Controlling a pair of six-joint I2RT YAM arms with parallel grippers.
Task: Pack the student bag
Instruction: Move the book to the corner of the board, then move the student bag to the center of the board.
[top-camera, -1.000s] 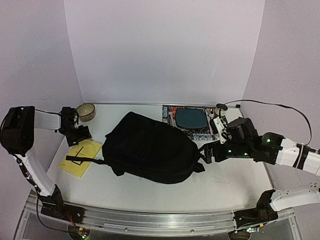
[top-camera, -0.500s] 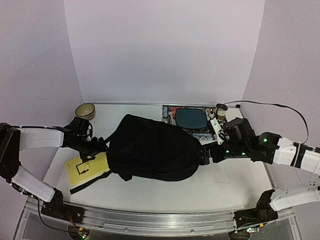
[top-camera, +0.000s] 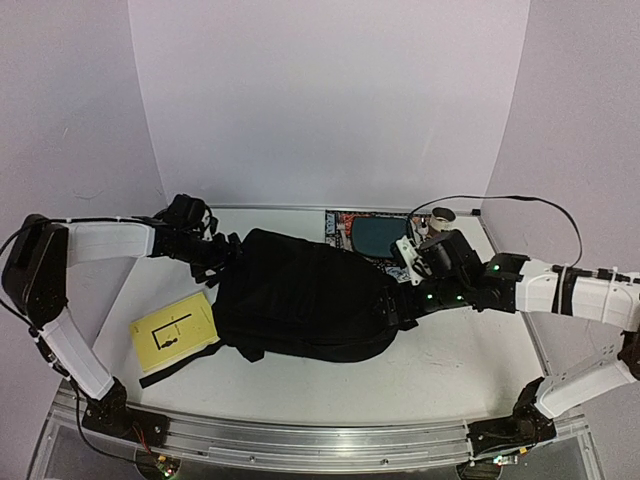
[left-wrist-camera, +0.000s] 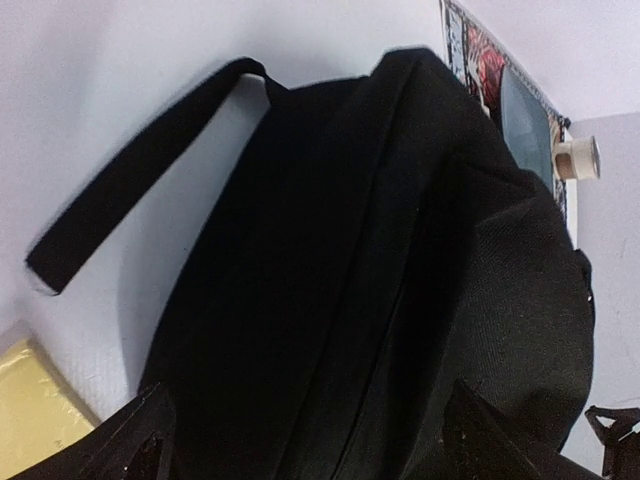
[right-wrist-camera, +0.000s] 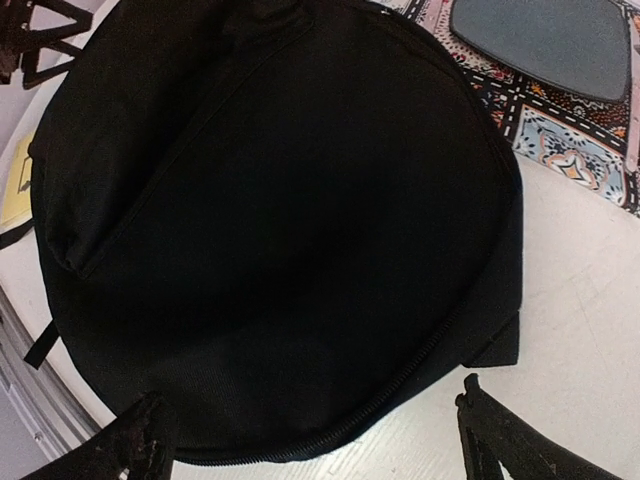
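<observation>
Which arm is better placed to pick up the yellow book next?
Left, probably: the yellow book lies on its side of the student bag, near the open left gripper; the open right gripper sits across the bag.

The student bag (top-camera: 300, 300) lies between the left pincer (top-camera: 224, 262) and right pincer (top-camera: 396, 308), a yellow book (top-camera: 175, 333) near its left side.
</observation>
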